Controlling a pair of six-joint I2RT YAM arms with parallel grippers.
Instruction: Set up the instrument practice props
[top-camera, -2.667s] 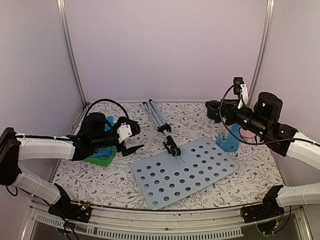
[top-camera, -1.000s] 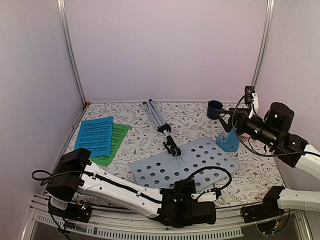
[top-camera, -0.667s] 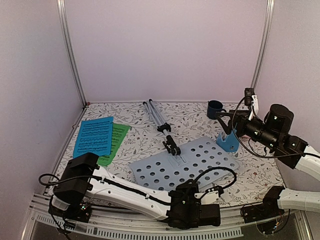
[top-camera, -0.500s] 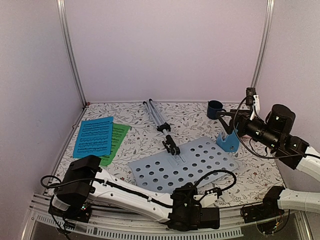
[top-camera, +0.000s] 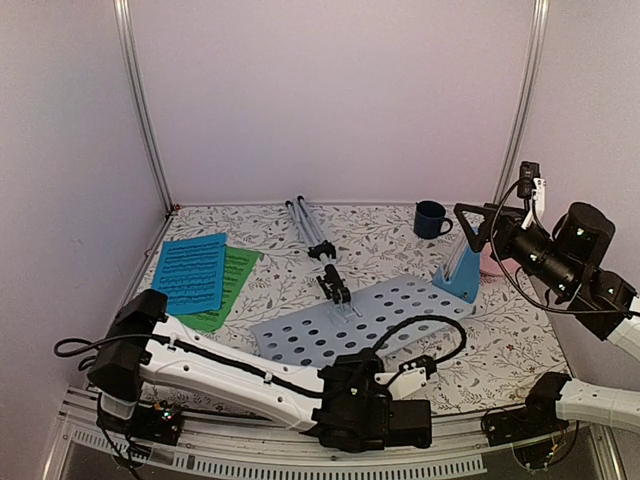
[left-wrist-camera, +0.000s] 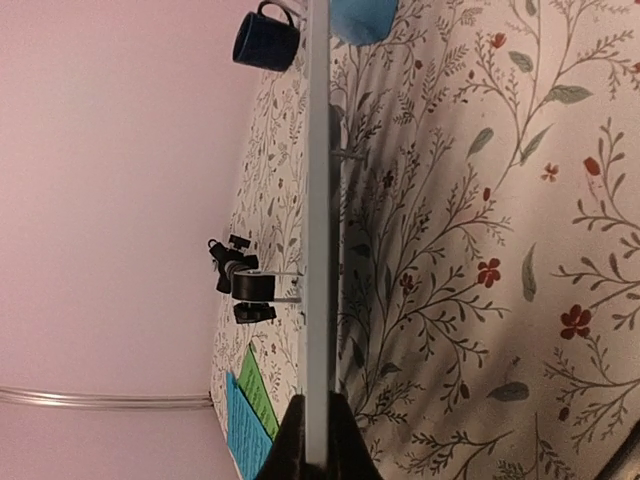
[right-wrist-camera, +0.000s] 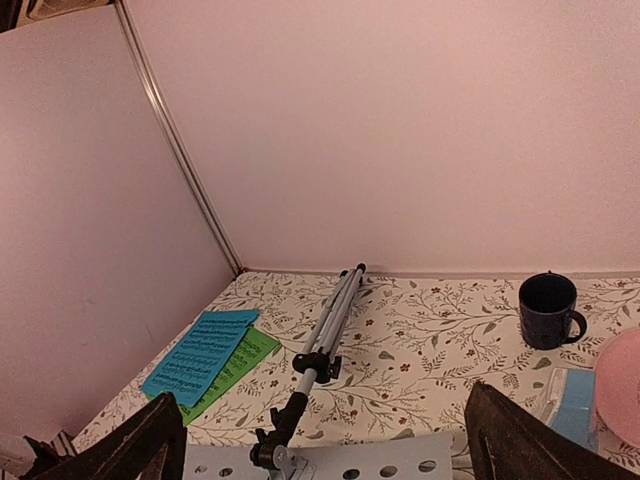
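Left gripper (left-wrist-camera: 316, 452), wide apart a second ago, now pinches the near edge of the music stand (top-camera: 372, 312); right gripper (top-camera: 478, 226) hangs spread just above the metronome (top-camera: 460, 278).

stand (top-camera: 330, 325) centre | sheets (top-camera: 188, 273) left of it | metronome (top-camera: 462, 272) right | mug (top-camera: 431, 219) behind metronome

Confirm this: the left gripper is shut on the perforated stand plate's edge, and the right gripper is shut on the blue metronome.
Half right. The right gripper is open, clear of the blue metronome, as the right wrist view shows. The left gripper is indeed shut on the edge of the perforated stand plate.
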